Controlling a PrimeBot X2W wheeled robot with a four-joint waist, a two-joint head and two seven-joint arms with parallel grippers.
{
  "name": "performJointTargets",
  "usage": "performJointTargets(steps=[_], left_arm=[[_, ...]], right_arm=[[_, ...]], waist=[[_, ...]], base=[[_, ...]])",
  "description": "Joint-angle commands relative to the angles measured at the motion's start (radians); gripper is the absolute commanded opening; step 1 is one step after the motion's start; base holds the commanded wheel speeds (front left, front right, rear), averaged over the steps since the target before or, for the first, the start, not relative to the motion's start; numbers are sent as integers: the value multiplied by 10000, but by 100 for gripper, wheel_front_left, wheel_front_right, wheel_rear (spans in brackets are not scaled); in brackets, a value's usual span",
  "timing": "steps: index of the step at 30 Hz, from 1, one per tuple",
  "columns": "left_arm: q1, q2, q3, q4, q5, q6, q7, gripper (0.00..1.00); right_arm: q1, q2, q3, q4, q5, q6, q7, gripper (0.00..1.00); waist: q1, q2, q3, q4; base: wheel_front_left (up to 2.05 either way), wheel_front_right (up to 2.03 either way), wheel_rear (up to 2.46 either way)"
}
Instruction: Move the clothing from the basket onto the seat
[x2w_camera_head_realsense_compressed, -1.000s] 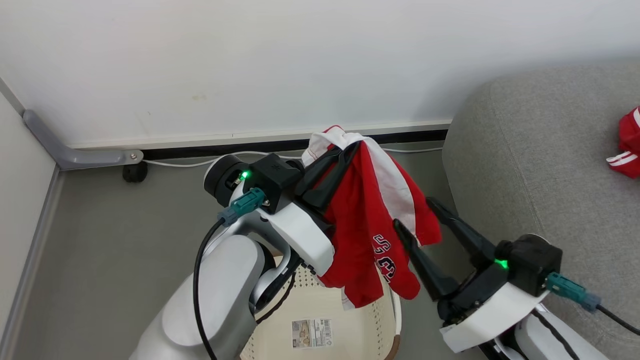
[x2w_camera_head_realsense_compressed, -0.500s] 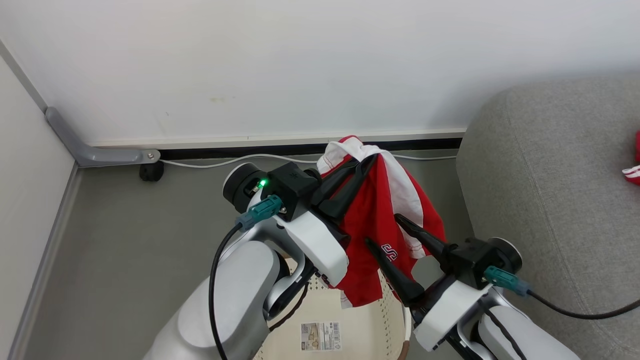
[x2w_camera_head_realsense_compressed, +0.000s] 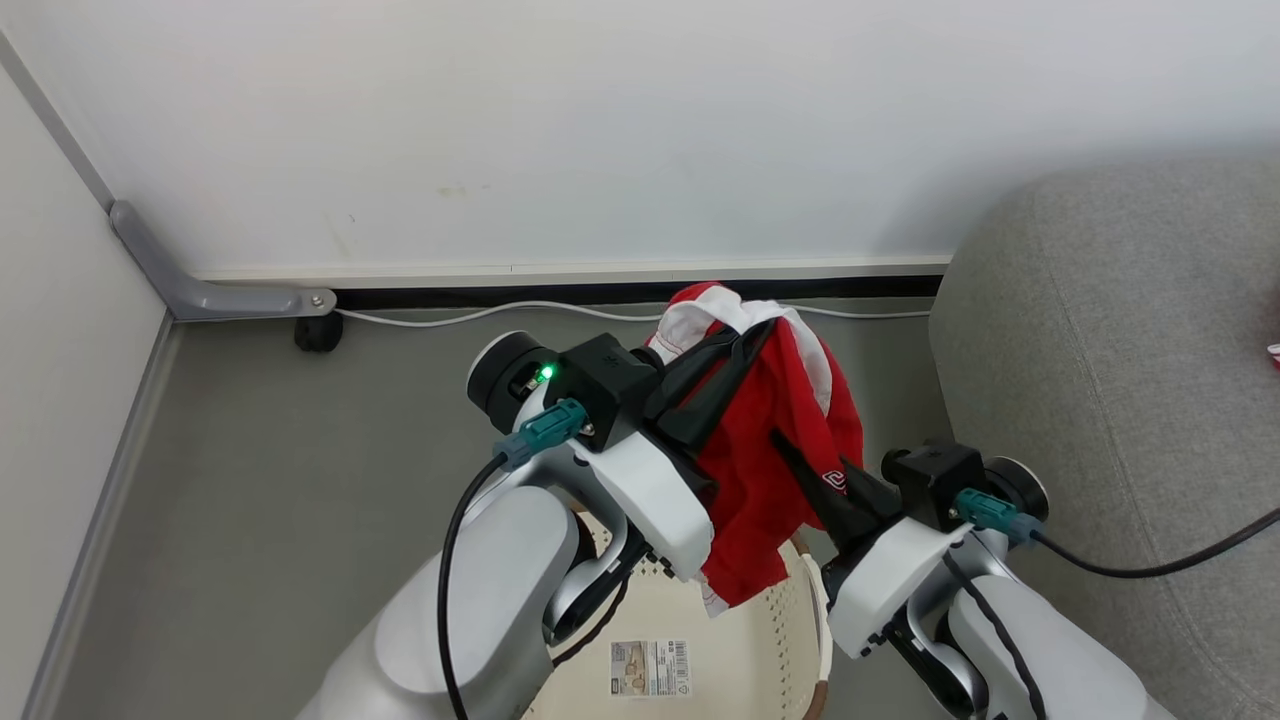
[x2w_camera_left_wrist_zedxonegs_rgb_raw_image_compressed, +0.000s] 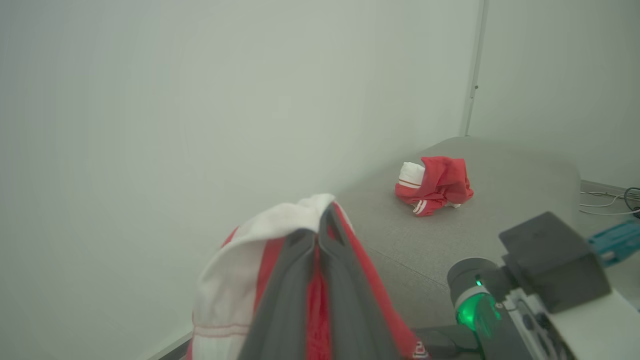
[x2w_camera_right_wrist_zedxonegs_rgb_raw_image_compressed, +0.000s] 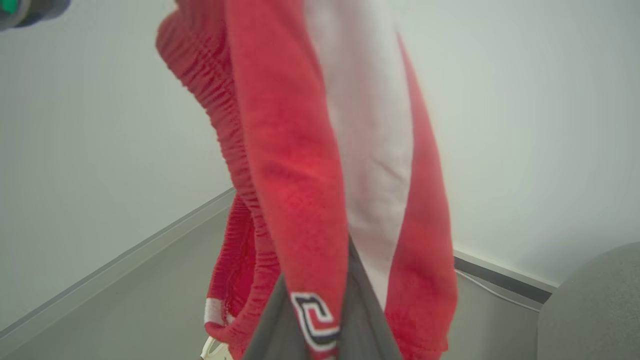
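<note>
Clothing (x2w_camera_head_realsense_compressed: 765, 450): one red-and-white garment hangs in the air over the basket (x2w_camera_head_realsense_compressed: 748, 650), just beside the seat (x2w_camera_head_realsense_compressed: 1100, 360). The left gripper (x2w_camera_head_realsense_compressed: 752, 338) has its fingers pressed together on the garment's top fold. The right gripper (x2w_camera_head_realsense_compressed: 802, 452), lower down, pinches a red fold by the printed mark. A paper label (x2w_camera_head_realsense_compressed: 650, 668) shows on the basket bottom. A second red garment (x2w_camera_left_wrist_zedxonegs_rgb_raw_image_compressed: 434, 186) lies bunched on the seat cushion.

Red clothing (x2w_camera_head_realsense_compressed: 770, 440) hangs above basket (x2w_camera_head_realsense_compressed: 750, 650); second garment (x2w_camera_left_wrist_zedxonegs_rgb_raw_image_compressed: 435, 185) crumpled on grey seat (x2w_camera_left_wrist_zedxonegs_rgb_raw_image_compressed: 505, 205).
</note>
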Motion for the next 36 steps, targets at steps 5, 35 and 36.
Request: performJointTargets(steps=[5, 35, 36], left_arm=[[-596, 64, 226, -33, -186, 148, -245, 0], [422, 90, 206, 1341, -412, 168, -1301, 100], [478, 89, 197, 1387, -408, 158, -1313, 100]], right_arm=[[-206, -78, -68, -429, 308, 27, -61, 0], [708, -1660, -3981, -3228, 1106, 27, -61, 0], [751, -1688, -4136, -3291, 1120, 27, -61, 0]], waist=[[0, 0, 43, -84], [0, 0, 165, -2014], [0, 0, 164, -2133]], base=[[0, 0, 0], [0, 0, 0], [0, 0, 0]])
